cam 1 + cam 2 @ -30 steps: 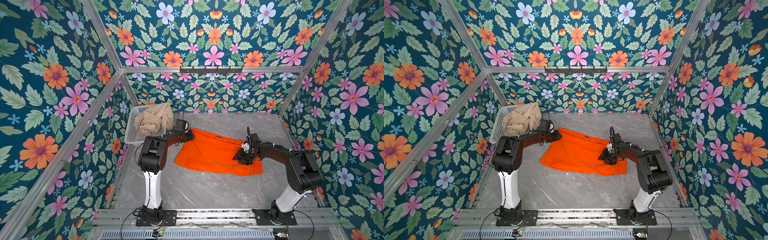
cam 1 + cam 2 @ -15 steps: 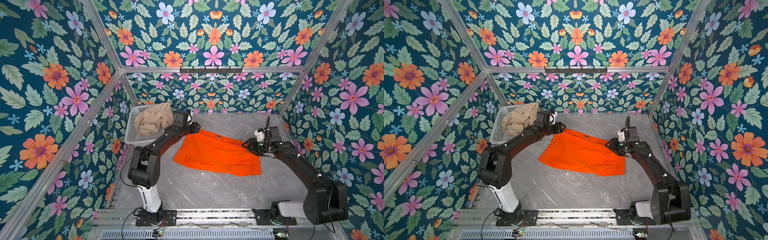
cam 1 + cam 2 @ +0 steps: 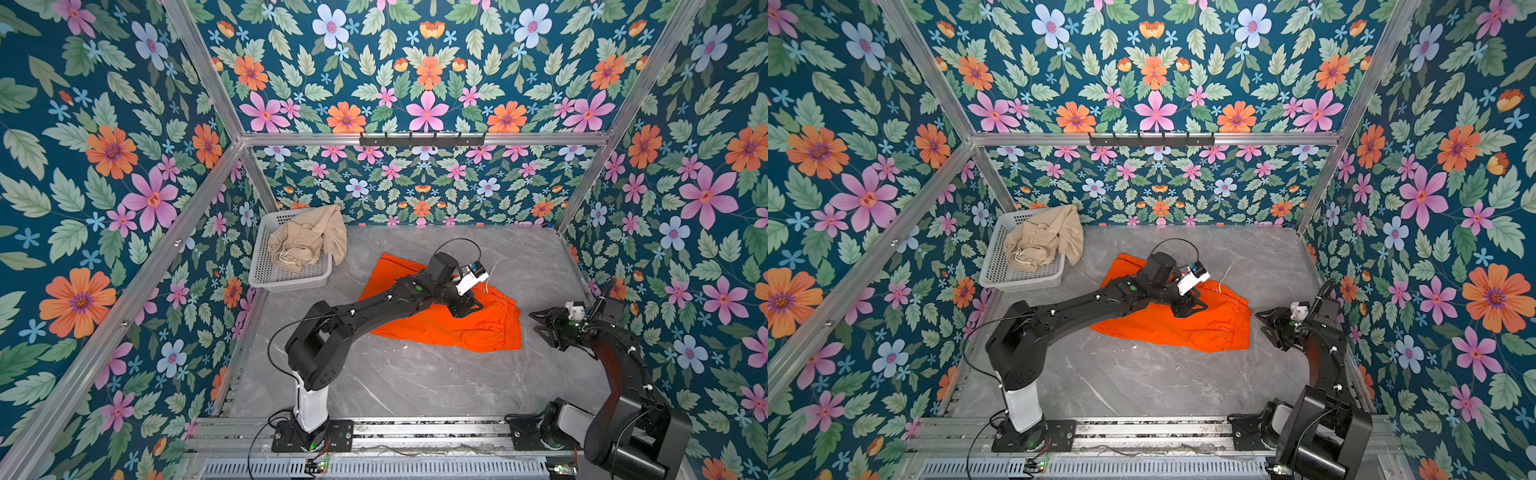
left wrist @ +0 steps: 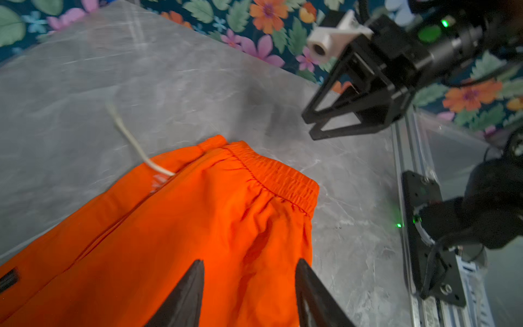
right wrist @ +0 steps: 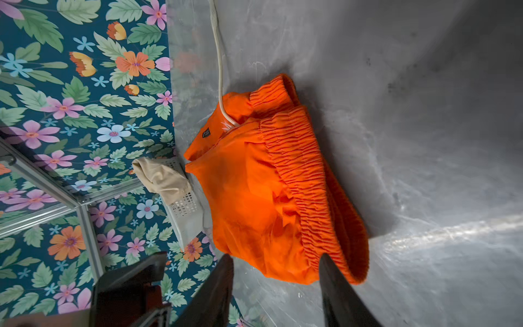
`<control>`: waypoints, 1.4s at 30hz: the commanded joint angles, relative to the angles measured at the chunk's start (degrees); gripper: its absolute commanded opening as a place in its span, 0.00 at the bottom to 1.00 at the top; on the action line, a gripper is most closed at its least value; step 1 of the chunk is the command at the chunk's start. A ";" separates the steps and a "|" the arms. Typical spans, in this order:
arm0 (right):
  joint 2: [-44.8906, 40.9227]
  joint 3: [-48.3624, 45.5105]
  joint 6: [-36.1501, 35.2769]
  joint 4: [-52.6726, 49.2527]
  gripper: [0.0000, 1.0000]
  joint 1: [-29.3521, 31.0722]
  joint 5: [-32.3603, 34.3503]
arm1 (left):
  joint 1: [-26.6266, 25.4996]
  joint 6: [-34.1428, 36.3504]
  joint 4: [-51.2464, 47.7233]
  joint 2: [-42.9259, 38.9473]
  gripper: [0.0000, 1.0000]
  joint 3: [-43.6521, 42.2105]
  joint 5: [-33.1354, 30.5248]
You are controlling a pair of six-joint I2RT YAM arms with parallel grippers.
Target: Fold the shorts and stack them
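The orange shorts (image 3: 449,328) (image 3: 1183,328) lie flat on the grey table, elastic waistband to the right. Their white drawstring (image 4: 133,141) trails onto the table. My left gripper (image 3: 473,307) (image 4: 249,262) reaches across the shorts and hovers open over the fabric near the waistband, nothing between its fingers. My right gripper (image 3: 535,322) (image 5: 275,256) stands open just right of the waistband, apart from the cloth. It also shows in the left wrist view, right gripper (image 4: 308,126). The beige shorts (image 3: 307,241) (image 5: 161,178) lie crumpled in the basket.
A white perforated basket (image 3: 291,278) (image 3: 1021,278) stands at the back left against the floral wall. Aluminium frame posts and floral walls close in the table on three sides. A rail with both arm bases (image 3: 311,432) runs along the front edge.
My left arm has swung from the shorts' back left corner across to the waistband side, its jaws opening wider. My right gripper has drawn back to the right, off the shorts.
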 commanded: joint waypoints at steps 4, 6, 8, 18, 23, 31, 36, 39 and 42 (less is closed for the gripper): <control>-0.23 -2.06 0.41 2.09 0.49 -1.08 -2.68 | -5.26 14.70 -2.57 7.71 0.56 5.51 5.12; -0.23 -2.52 0.51 2.49 0.49 -1.08 -2.22 | -6.56 16.54 -3.83 10.09 0.57 7.83 5.35; -0.14 -3.05 0.61 2.85 0.49 -1.08 -1.75 | -7.83 17.43 -4.41 12.53 0.58 9.75 4.72; 0.04 -5.26 1.02 3.74 0.49 -1.08 -0.55 | -10.11 21.29 -5.38 19.99 0.67 12.16 -1.53; -0.56 -5.97 0.97 3.41 0.49 -1.08 0.49 | -10.23 21.31 -2.49 21.78 0.66 10.23 -9.26; -1.27 -6.35 -0.15 2.10 0.50 -1.08 0.97 | -10.13 15.35 6.54 21.40 0.37 5.70 -15.96; -0.97 -6.59 -0.53 1.47 0.52 -1.08 -1.51 | -9.51 8.98 11.07 19.49 0.14 4.10 -14.17; -0.23 -6.58 0.39 1.52 0.56 -1.07 -4.19 | -8.62 4.99 15.92 16.85 0.10 1.36 -10.38; 0.86 -7.58 3.53 4.83 0.62 -1.08 -9.18 | -7.56 0.85 22.92 14.02 0.08 -2.84 -7.17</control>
